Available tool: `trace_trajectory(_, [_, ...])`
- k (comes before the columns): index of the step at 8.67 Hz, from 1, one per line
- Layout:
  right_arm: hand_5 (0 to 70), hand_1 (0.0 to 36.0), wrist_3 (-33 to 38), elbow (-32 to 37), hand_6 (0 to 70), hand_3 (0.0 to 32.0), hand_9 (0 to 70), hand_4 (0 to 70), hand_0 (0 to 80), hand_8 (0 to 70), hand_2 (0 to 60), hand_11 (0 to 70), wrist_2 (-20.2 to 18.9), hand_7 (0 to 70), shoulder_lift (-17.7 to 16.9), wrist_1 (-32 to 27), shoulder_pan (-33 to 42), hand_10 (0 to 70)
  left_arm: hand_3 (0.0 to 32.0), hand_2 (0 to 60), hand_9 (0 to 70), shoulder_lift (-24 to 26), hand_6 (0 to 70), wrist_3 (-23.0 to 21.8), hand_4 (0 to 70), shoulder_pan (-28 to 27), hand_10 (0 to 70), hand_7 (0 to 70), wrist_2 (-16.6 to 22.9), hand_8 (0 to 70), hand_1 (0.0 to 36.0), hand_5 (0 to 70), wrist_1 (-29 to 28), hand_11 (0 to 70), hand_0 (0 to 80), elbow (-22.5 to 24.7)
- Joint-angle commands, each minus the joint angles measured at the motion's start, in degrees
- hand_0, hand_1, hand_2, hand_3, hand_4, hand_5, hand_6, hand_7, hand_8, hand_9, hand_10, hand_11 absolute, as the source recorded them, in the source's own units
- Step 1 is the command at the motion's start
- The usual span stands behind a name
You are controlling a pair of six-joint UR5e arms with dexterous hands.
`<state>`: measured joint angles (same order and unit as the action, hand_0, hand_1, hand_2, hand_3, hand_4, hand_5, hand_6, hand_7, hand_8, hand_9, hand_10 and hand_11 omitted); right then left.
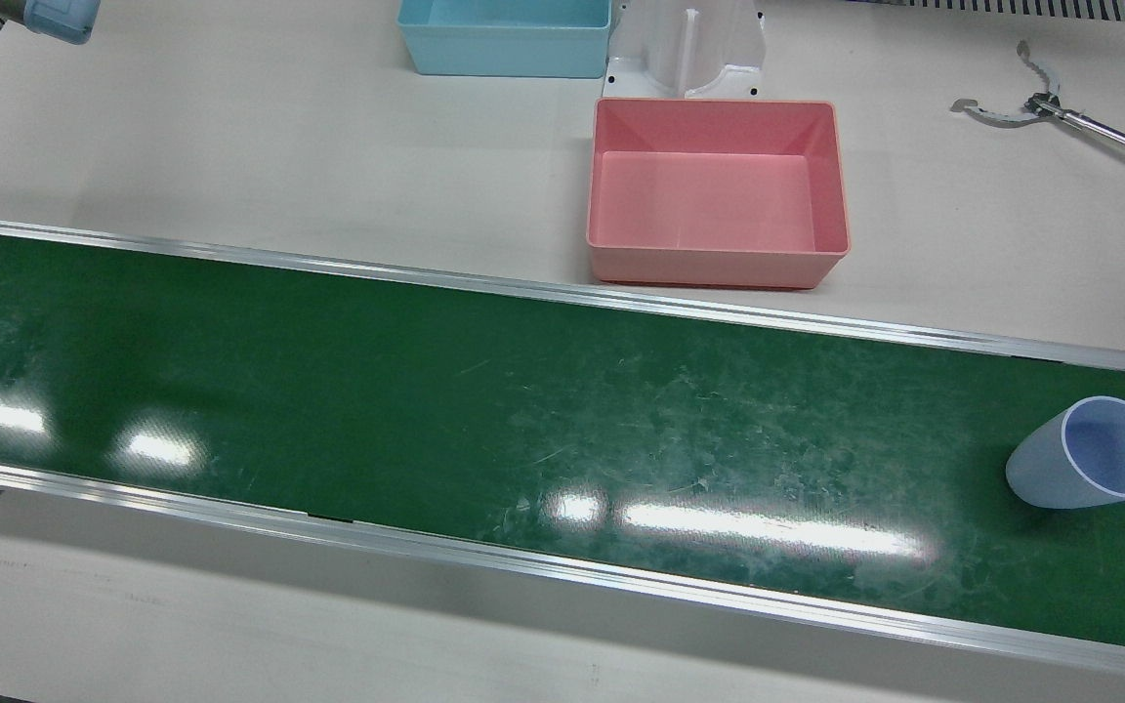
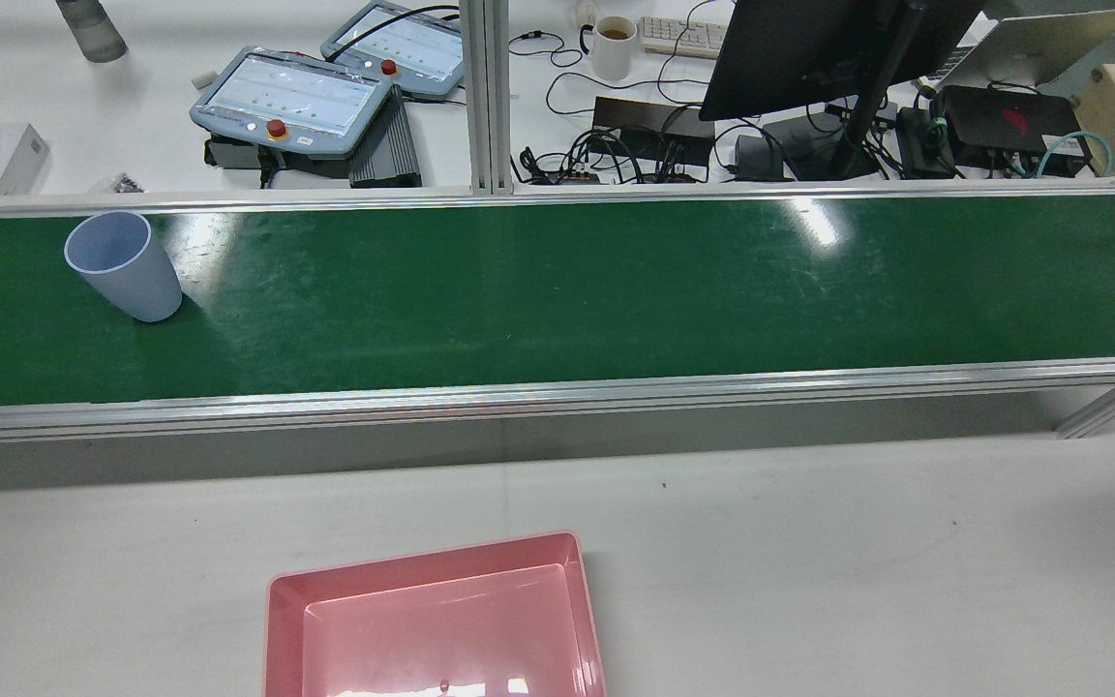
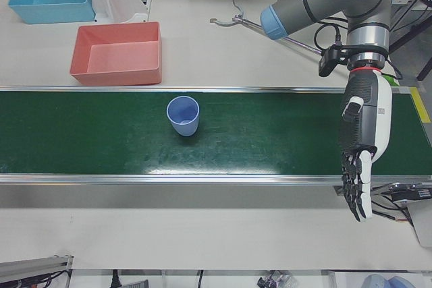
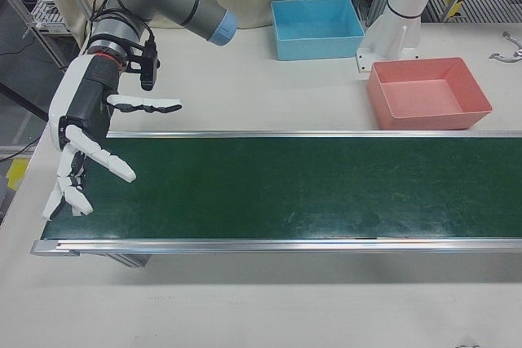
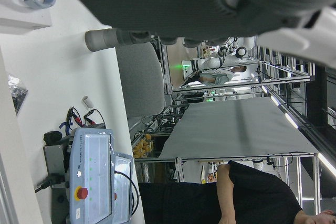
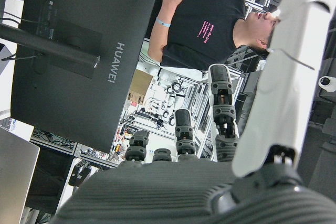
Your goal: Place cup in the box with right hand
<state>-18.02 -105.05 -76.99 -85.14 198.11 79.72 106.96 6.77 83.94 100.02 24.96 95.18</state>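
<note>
Here, the cup (image 3: 183,115) stands upright on the green belt (image 3: 270,133), untouched, toward the robot's left end.

The right hand (image 4: 81,148) hangs over the belt's opposite end, near that end's outer corner, fingers (image 4: 147,104) spread wide and holding nothing. The left hand (image 3: 361,146) hangs past the belt's other end, fingers straight, pointing forward, empty. Between cup and right hand the belt lies bare along its whole length, framed by aluminium rails (image 1: 562,293). The pink box (image 1: 719,190) sits on the white worktop (image 1: 230,146) just beside the belt's robot-side rail, open upward, with a blue box (image 1: 504,34) behind it toward the worktop's rear edge.
</note>
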Motion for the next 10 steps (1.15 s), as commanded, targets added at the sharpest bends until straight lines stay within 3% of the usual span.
trace_trajectory(1, [5.8,14.9,0.0,1.08,7.8,0.0,4.2,31.2,55.3,0.5,0.0,12.0,0.0,28.4,-0.11,0.0,-0.17,6.9,0.0,0.0,0.0,0.0,0.0,0.0,0.0,0.0,0.0,0.0,0.0,0.0,0.0,0.0,0.0,0.0,0.0,0.0])
trace_trajectory(10, [5.9,14.9,0.18,2.74,7.3,0.0,3.7,29.5,55.2,0.4,0.0,11.5,0.09,25.8,0.06,0.0,-1.23,6.6,0.0,0.0,0.0,0.0,0.0,0.0,0.0,0.0,0.0,0.0,0.0,0.0,0.0,0.0,0.0,0.0,0.0,0.0])
